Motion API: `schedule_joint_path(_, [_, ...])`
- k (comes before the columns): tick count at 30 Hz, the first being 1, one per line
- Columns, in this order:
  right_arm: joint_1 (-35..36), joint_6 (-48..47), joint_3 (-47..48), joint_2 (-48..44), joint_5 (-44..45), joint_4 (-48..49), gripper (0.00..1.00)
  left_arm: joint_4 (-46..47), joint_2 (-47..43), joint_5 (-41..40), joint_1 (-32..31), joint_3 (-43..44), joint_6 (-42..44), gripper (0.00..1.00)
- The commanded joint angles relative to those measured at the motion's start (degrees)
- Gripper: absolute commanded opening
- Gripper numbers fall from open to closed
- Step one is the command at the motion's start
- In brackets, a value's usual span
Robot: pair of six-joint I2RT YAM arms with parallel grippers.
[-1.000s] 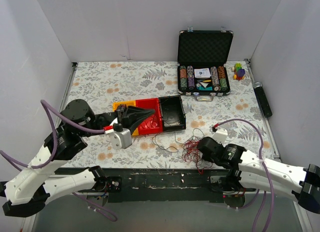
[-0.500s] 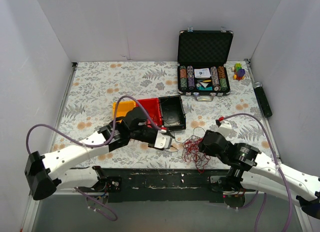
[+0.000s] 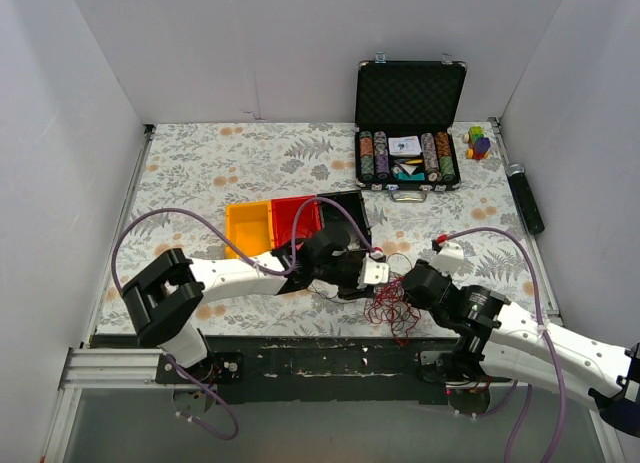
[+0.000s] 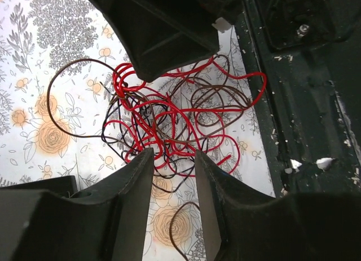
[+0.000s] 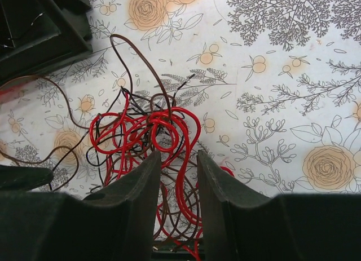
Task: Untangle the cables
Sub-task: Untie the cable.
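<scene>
The cables are lying in a loose tangle on the flowered tablecloth, close to the near edge of the table and a little right of centre, just near of the black bin. Bright red strands are making up most of the knot, with thin black and brown ones threading through it. One brown strand is looping out alone over the cloth.

Both arms are reaching into the tangle from opposite sides. The left gripper is coming in from the left with its jaws spread a little. A few red and black strands are crossing the gap between its fingertips, and nothing is being pinched. The right gripper is coming in from the right, also with its jaws parted. Red loops are running through the opening between its fingers, which are not closing on them. The two grippers are sitting very near each other over the wires.

A yellow bin and a red bin are sitting to the left of the black one. An open case of poker chips is standing at the back, right of centre.
</scene>
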Motion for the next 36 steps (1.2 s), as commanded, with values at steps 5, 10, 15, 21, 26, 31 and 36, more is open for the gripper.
schedule_joint_path(5, [-2.7,-2.2,-2.1,-0.6,-1.6,5.2,0.38,5.5,7.4,-2.7,-0.7,6.0,-4.8,0.38])
schedule_joint_path(10, [-2.8,-1.4,-2.1,-1.3,-3.5,3.5,0.33,5.2,9.2,-2.1,-2.1,8.0,-4.2,0.34])
schedule_joint_path(15, [-2.8,-1.4,-2.1,-1.7,-7.0,1.8,0.35,6.5,10.9,-3.5,-2.9,6.5,-1.7,0.29])
schedule_joint_path(21, [-2.8,-0.6,-2.5,-0.5,-11.4,0.0,0.46,8.3,12.0,-8.3,-3.4,2.2,3.3,0.00])
schedule_joint_path(26, [-2.7,-0.3,-2.9,1.2,-11.6,1.1,0.39,6.0,10.2,-9.0,-3.0,1.2,4.4,0.00])
schedule_joint_path(31, [-2.8,-1.0,0.4,-2.3,-8.7,-1.1,0.14,6.8,8.3,-9.9,-3.0,-1.8,4.3,0.00])
schedule_joint_path(36, [-2.8,-2.3,5.2,-6.8,-6.4,-5.0,0.04,6.3,6.6,-10.1,-3.0,-4.1,5.5,0.00])
